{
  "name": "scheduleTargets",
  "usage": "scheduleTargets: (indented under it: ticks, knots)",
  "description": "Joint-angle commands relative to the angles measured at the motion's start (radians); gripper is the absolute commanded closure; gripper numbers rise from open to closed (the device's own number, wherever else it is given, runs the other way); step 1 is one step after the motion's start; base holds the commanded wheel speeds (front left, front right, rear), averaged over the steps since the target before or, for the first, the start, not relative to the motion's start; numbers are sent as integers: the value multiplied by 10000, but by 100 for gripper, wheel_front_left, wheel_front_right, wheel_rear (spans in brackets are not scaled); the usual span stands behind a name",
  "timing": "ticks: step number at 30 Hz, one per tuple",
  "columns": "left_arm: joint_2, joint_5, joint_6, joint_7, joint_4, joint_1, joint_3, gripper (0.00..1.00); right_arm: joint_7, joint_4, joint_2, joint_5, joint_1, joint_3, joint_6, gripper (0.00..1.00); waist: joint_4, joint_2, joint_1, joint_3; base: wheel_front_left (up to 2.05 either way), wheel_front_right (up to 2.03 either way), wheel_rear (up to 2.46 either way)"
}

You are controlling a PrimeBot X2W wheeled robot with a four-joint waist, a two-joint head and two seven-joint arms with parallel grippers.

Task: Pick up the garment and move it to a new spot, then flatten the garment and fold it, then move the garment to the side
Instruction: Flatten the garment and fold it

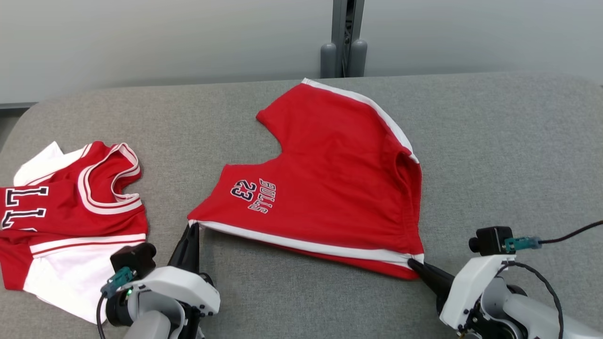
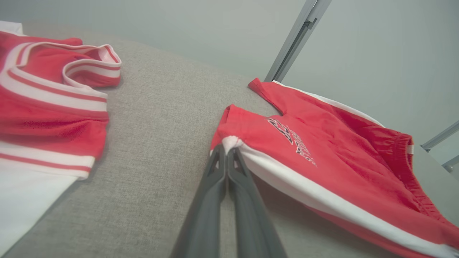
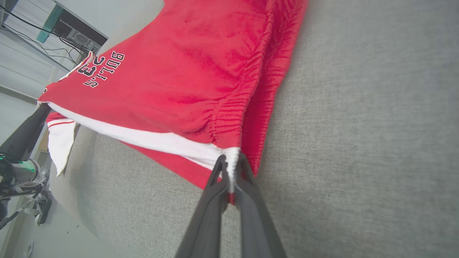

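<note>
Left gripper (image 1: pixel 192 227) clamped on shorts (image 1: pixel 330 179) hem corner, right gripper (image 1: pixel 412 262) clamped on waistband corner. Shorts mid-bench (image 1: pixel 494 165). Jersey (image 1: pixel 70 212) at left edge.

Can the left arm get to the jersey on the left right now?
Probably not yet: the left claw is shut on the shorts' corner. The jersey lies close by, nothing between.
</note>
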Motion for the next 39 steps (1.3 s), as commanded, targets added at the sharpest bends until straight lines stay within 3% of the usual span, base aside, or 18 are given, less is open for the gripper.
scheduleTargets:
  ticks: [1,12,25,33,39]
  knots:
    - [65,97,27,-23,-169,277,44,100,45,-102,-188,76,259,57,3,100,33,0,0,-137,0,0,0]
    - [69,98,263,-23,-1254,1576,55,100,-26,-947,-910,436,1221,101,3,100,217,0,0,-523,0,0,0]
    - [63,391,328,-23,-1584,2268,97,100,-97,-1469,-801,503,1719,129,4,100,320,0,0,-728,0,0,0]
    - [237,537,490,-23,-1712,1494,604,100,-343,-2000,-621,400,1222,-265,4,100,-57,0,0,-348,0,0,0]
    - [571,509,687,21,-1581,77,931,100,-863,-2442,-287,416,670,-887,3,100,-781,0,0,410,0,0,0]
